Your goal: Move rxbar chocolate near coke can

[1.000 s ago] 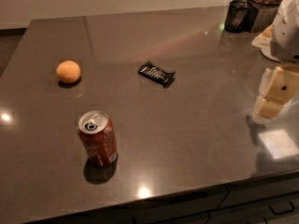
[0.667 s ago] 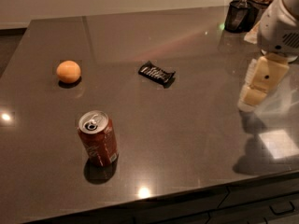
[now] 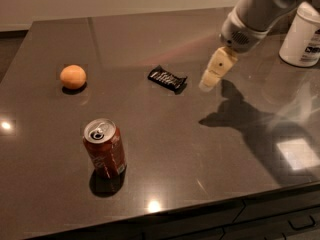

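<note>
Hovering over the desk, the hand hangs just to the right of the rxbar chocolate, on the side of the far right corner. It is wide open.

The bar lies flat around the middle of the desk, a little toward the far edge. It is well apart from the coke can, which stands upright near the front edge, left of centre.

By my read, the step in hand is the reach and grasp. Look at that bar: its long axis runs on a slant, one end toward the far left corner, the other toward the near right corner, white lettering up.

To do this well, the hand wants to come over the bar's middle and turn to close across the short width, not along the length. The bar is thin and low, so the descent must go right to the surface.

An orange sits near the left edge, so the carry toward the can should pass clear of it.
</note>
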`<state>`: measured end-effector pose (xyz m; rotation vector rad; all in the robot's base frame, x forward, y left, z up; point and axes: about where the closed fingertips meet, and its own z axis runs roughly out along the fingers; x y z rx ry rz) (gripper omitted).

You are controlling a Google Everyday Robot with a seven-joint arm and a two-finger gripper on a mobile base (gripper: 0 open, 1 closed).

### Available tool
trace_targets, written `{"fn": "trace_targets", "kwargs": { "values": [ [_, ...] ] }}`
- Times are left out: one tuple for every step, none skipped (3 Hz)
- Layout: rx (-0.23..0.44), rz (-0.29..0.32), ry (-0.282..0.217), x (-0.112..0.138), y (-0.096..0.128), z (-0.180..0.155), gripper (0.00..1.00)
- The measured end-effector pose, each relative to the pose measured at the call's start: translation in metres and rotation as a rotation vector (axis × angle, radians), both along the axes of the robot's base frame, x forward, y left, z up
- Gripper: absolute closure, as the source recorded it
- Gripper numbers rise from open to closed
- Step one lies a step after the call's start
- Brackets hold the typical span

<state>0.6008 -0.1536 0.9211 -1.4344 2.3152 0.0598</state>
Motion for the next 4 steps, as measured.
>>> {"fn": "trace_targets", "kwargs": {
  "values": [
    [0.032,0.001,0.001,0.022,0.024,-0.017,0.00],
    [0.053,0.009,0.030,0.044,0.056,-0.041,0.00],
    [0.072,0.024,0.061,0.054,0.082,-0.058,0.00],
    [0.080,0.040,0.087,0.059,0.101,-0.071,0.13]
  ]
}}
